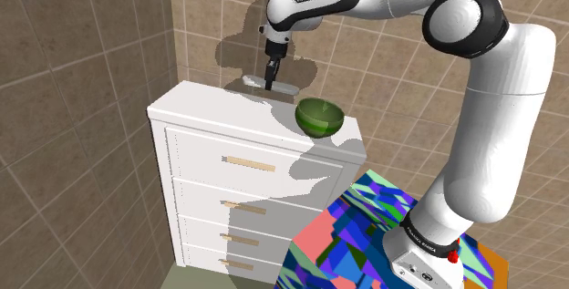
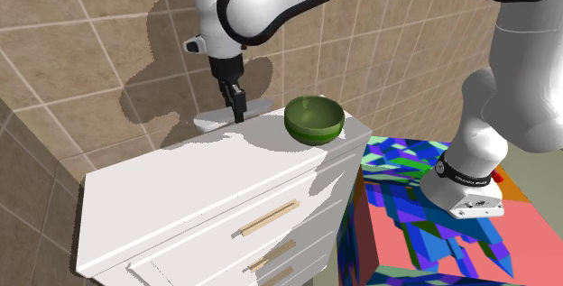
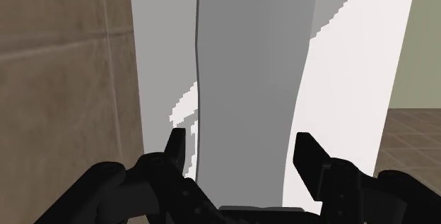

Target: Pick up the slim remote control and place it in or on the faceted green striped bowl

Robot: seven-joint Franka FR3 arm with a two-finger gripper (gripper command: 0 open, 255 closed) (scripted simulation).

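Gripper (image 1: 270, 82) of a white Franka arm hangs point-down with the slim grey remote control (image 1: 288, 87) above the back edge of a white dresser (image 1: 201, 105), close to the tan tiled wall (image 1: 91, 41). The remote is up above that back edge. In the wrist view the two black fingers (image 3: 177, 148) stand well apart, one on each side of the remote's width, and the grey body (image 3: 247, 81) runs between them. Whether either pad touches it cannot be told. The jaws are wide, and whether they clasp the remote cannot be told either.

The green striped bowl (image 1: 319, 117) sits upright near the dresser's front corner closest to the robot's stand (image 1: 365, 232), a box covered in bright multicoloured patches. In the second exterior view the bowl (image 2: 314, 119) stands just beside the remote (image 2: 212, 118) and the gripper (image 2: 238, 113), apart from both. The dresser's drawer fronts carry pale bar handles (image 2: 269, 218).
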